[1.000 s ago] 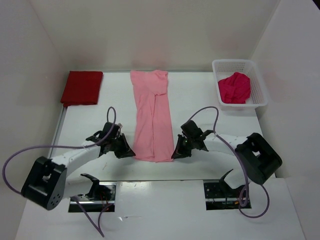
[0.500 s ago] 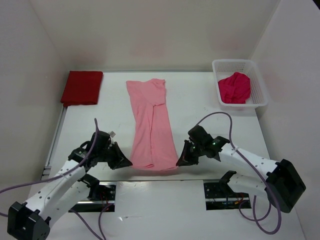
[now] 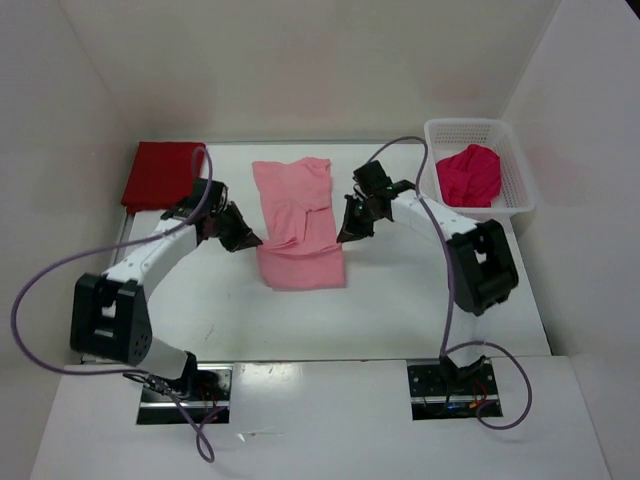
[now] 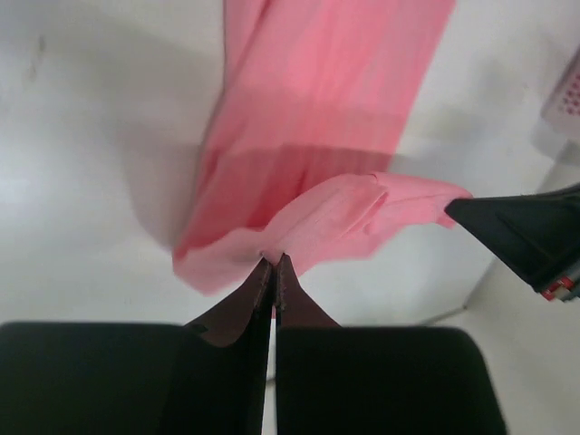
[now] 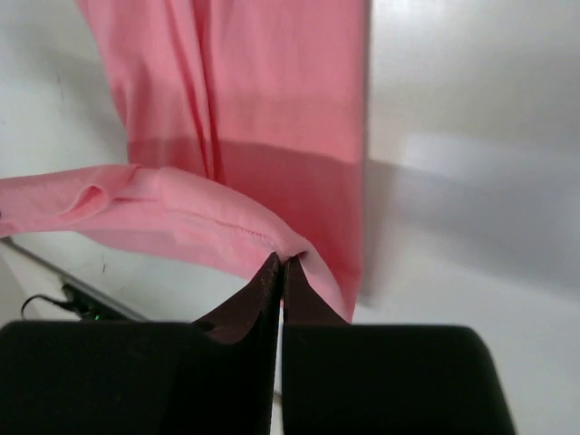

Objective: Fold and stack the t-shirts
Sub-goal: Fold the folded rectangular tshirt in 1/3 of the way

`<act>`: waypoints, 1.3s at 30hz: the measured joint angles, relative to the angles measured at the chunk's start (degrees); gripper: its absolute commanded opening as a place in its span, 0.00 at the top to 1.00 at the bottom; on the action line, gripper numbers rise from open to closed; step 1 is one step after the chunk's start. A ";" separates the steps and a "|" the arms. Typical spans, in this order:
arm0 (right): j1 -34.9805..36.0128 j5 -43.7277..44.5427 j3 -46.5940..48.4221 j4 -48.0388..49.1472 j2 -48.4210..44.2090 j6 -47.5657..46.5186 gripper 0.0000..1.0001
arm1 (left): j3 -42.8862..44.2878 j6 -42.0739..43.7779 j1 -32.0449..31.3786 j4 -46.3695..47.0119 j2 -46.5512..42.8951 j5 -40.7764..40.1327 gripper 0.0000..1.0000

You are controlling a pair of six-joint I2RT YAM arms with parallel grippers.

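The light pink t-shirt (image 3: 297, 215) lies mid-table, its near hem lifted and carried back over itself. My left gripper (image 3: 252, 241) is shut on the hem's left corner; in the left wrist view the gripper (image 4: 274, 260) pinches pink cloth (image 4: 326, 109). My right gripper (image 3: 344, 236) is shut on the right corner; in the right wrist view the gripper (image 5: 282, 261) pinches the hem (image 5: 208, 217). The dark red t-shirt (image 3: 163, 175) lies folded at the back left. The magenta-crimson t-shirt (image 3: 469, 174) is bunched in the white mesh basket (image 3: 516, 190).
The basket stands at the back right against the wall. White walls close in the left, back and right sides. The two arm bases sit at the near edge.
Both grippers have moved from the near edge toward the back, carrying the pink shirt's hem up and over, so the shirt now looks about three quarters as long.
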 measured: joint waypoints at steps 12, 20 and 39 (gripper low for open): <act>-4.07 2.47 22.08 -1.40 19.74 -5.79 1.00 | 20.72 5.92 0.66 4.35 25.05 -5.07 0.96; -6.19 1.62 32.50 -2.16 27.65 -6.10 0.86 | 23.15 7.52 2.73 5.79 31.76 -6.82 0.47; -3.72 2.03 8.98 1.73 9.68 -7.32 0.97 | 2.97 0.35 -13.92 19.89 16.81 -0.61 0.63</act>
